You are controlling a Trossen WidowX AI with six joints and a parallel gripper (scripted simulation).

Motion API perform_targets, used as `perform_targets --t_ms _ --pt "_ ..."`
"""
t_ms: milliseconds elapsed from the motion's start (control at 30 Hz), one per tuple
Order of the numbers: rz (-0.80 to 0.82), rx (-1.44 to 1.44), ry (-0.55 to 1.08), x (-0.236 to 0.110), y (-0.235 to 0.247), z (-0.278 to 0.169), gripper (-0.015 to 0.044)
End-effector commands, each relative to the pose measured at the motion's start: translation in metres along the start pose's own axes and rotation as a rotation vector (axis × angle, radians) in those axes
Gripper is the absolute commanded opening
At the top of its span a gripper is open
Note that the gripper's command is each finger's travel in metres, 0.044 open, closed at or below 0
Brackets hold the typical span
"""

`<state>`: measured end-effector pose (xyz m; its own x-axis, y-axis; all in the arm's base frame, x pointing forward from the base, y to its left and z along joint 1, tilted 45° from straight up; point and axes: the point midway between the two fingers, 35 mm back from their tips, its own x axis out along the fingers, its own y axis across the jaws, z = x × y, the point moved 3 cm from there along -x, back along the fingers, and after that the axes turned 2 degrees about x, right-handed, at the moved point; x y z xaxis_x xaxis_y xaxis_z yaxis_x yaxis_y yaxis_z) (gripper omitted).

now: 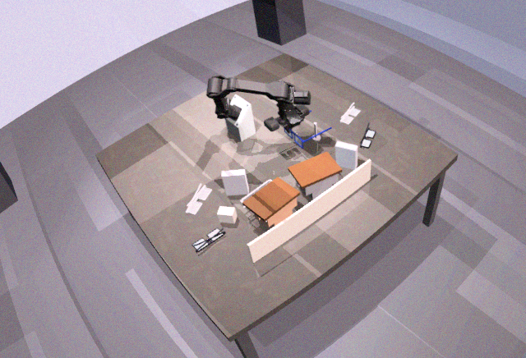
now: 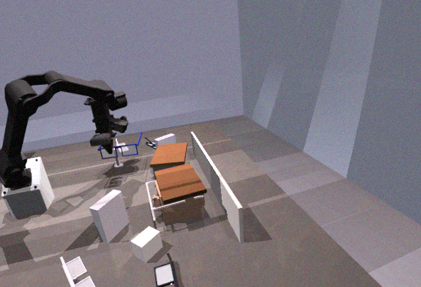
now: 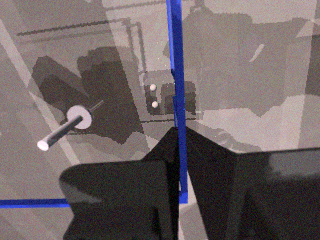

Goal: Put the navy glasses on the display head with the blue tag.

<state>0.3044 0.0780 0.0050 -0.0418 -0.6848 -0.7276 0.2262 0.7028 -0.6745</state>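
Note:
My gripper (image 1: 290, 129) (image 2: 110, 151) (image 3: 178, 132) points down and is shut on the navy glasses (image 1: 325, 130) (image 2: 131, 145) (image 3: 179, 100), holding them by the front frame above the table. Their temples are spread open. The far display head (image 1: 315, 169) (image 2: 170, 153) has an orange top and bare greyish sides; the glasses hang clear of it, on the arm's side. The near display head (image 1: 271, 198) (image 2: 179, 182) has an orange top and a white frame (image 2: 170, 205) around its face and side. No blue tag can be made out on either head.
A thin post on a round base (image 1: 316, 137) (image 2: 118, 165) (image 3: 79, 117) stands beneath the glasses. A long low wall (image 1: 311, 211) (image 2: 217, 182) runs behind the heads. Upright white panels (image 1: 234, 182) (image 1: 346, 154) flank them. A white block (image 1: 227, 213) (image 2: 147, 243) and dark glasses (image 1: 208, 240) lie near.

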Motion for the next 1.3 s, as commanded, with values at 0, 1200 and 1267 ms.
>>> perform_targets --t_ms 0,1200,1267 --pt "-0.002 -0.050 -0.003 -0.001 -0.021 0.002 0.0000" --pt "-0.019 -0.318 0.001 0.016 -0.121 -0.005 0.0000" --pt "-0.018 -0.318 0.001 0.018 -0.121 -0.005 0.0000"
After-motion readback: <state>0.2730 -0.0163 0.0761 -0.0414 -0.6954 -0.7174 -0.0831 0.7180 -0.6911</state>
